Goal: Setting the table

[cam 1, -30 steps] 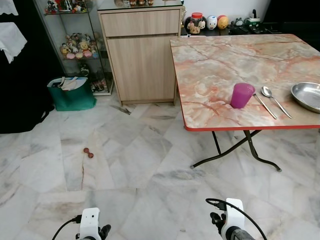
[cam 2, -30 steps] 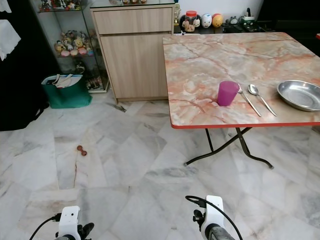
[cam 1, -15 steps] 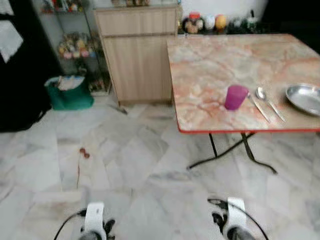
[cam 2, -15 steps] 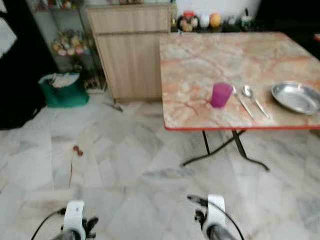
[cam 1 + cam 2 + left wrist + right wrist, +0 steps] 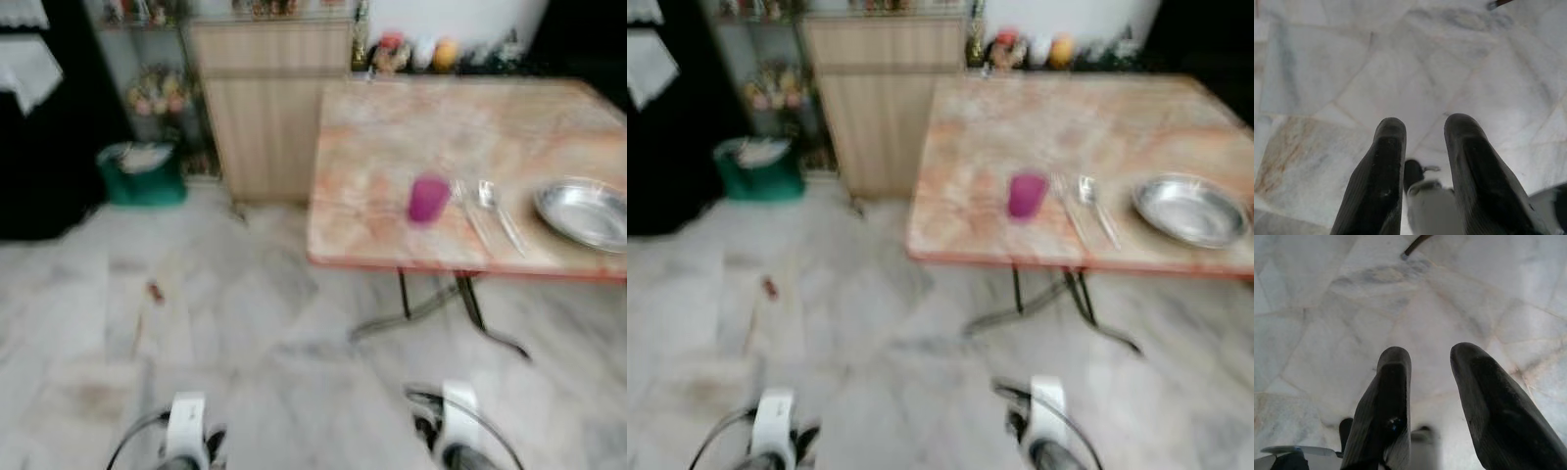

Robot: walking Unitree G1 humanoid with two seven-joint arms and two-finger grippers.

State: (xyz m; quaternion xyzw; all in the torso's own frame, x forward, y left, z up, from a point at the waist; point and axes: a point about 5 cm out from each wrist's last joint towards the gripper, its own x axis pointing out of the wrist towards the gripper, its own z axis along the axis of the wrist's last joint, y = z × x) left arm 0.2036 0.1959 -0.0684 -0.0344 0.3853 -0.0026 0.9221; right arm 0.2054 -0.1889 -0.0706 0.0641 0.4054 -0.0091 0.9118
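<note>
A marble-patterned folding table point(image 5: 392, 127) with a red rim stands ahead to the right, blurred. On it near the front edge are a purple cup point(image 5: 428, 198), a fork and a spoon point(image 5: 495, 215) side by side, and a round metal plate point(image 5: 585, 212) at the right. Both arms hang low at the bottom of the eye views. My left gripper point(image 5: 1422, 127) points down at the floor, open with nothing between its fingers. My right gripper point(image 5: 1430, 355) also points at the floor tiles, open and holding nothing.
A wooden cabinet point(image 5: 272, 103) stands behind the table's left corner, with a glass shelf of figurines and a green bag point(image 5: 143, 176) to its left. A small red object point(image 5: 155, 291) lies on the marble floor. Black table legs point(image 5: 460, 304) cross beneath the tabletop.
The whole view has shifted and blurred as the camera moves; the table now sits further left in the picture. Cup, cutlery and plate keep their places on the table. Both arms still hang low.
</note>
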